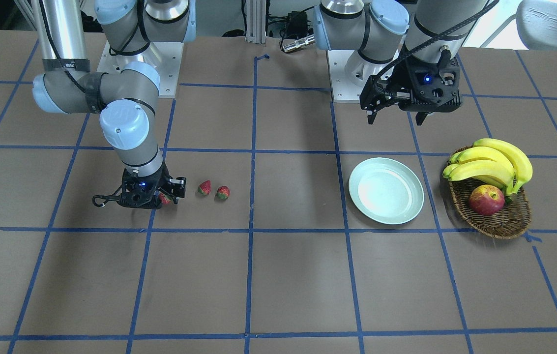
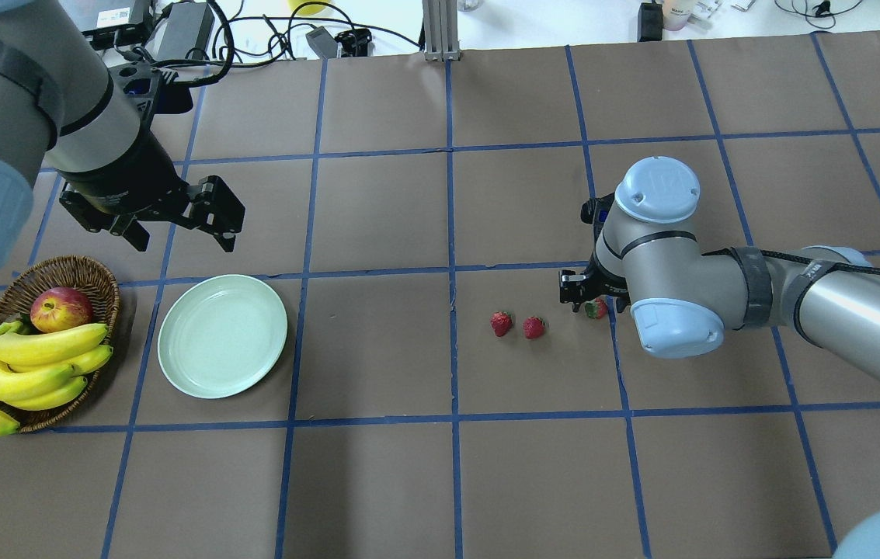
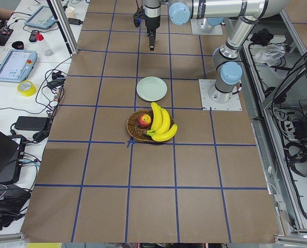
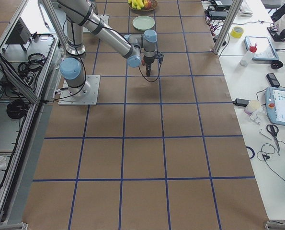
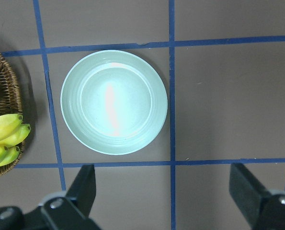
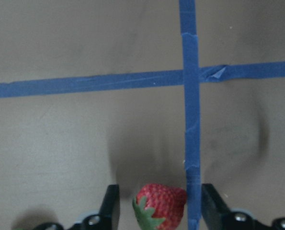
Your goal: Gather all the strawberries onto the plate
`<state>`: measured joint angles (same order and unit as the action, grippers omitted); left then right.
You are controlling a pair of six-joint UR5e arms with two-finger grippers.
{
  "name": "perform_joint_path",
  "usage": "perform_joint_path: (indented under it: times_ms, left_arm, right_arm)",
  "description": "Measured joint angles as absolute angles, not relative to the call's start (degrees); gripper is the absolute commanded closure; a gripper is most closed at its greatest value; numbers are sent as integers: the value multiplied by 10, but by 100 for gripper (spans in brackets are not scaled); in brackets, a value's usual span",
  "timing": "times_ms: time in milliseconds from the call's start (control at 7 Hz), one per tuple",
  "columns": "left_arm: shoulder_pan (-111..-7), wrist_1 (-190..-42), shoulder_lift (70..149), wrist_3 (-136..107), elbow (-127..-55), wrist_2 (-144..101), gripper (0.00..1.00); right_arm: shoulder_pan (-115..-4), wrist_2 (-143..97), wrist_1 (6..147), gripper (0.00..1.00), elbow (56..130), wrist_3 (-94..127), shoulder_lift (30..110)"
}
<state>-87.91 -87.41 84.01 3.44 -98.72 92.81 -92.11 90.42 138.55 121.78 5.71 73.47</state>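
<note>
Brown paper with blue tape lines is covering the worktop [image 1: 278, 285], and the three strawberries [image 2: 534, 327] are lying on it in a row, well apart from the empty plate [image 1: 355, 191]. The right hand [image 6: 160, 213] is sitting low around the end strawberry [image 2: 596, 308], with its fingers [image 6: 111, 206] open on both sides of the berry and not squeezing it yet. I am thinking the berry could pop out or roll away when the fingers are closing, because it is so small and round. It could also be dropping on the long trip to the plate. The middle strawberry [image 1: 204, 187] and the last strawberry [image 1: 223, 192] are lying between this hand and the plate, so a low carry could be bumping them. The left hand [image 5: 166, 191] is hanging wide open and holding nothing, up in the air near the plate, and it could be getting in the way. A basket [image 1: 504, 225] with bananas [image 1: 492, 162] and an apple [image 1: 486, 200] is sitting just beside the plate
</note>
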Motion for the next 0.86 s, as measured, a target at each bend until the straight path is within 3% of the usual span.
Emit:
perform_joint_path:
  times_ms: [429,857]
  left_arm:
    - [-875,-879,842,35,-958,927,0]
    - [-875,-878,841,34,-960,928,0]
  right_arm:
    - [-922,904,1385,81,1209,58,738]
    - [-975,890,1376,80,1155,160,738]
